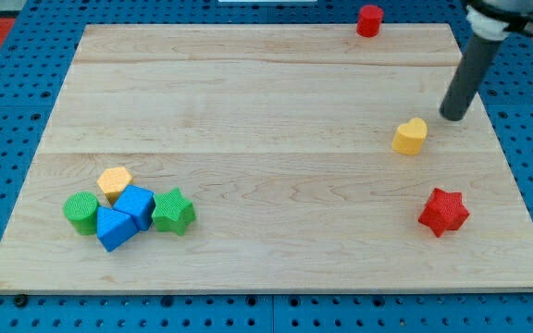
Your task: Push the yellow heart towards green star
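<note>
The yellow heart (411, 136) lies on the wooden board at the view's right, mid-height. My tip (452, 117) stands just to the upper right of it, close but with a small gap. The green star (173, 212) sits far off at the view's lower left, at the right end of a tight cluster of blocks.
The cluster holds a yellow hexagon block (114, 183), a green cylinder (81, 213) and two blue blocks (135, 204) (115, 228). A red star (443, 212) lies at the lower right. A red cylinder (369, 20) sits at the top edge. The board (266, 111) rests on a blue pegboard.
</note>
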Robot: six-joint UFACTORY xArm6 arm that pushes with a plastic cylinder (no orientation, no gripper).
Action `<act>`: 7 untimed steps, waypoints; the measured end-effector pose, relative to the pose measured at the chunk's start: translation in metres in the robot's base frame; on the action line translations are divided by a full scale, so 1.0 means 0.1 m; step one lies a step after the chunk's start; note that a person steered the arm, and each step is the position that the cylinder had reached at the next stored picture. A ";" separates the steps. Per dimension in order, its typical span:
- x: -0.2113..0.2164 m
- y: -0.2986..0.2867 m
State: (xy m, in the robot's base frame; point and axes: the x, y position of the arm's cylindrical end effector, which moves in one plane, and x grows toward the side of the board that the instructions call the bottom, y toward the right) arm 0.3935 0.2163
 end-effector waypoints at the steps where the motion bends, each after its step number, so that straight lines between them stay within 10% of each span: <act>1: -0.05 -0.96; 4: 0.05 -0.06; 6: 0.36 -1.20; 7: 0.36 -0.86</act>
State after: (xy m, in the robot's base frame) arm 0.4293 0.1307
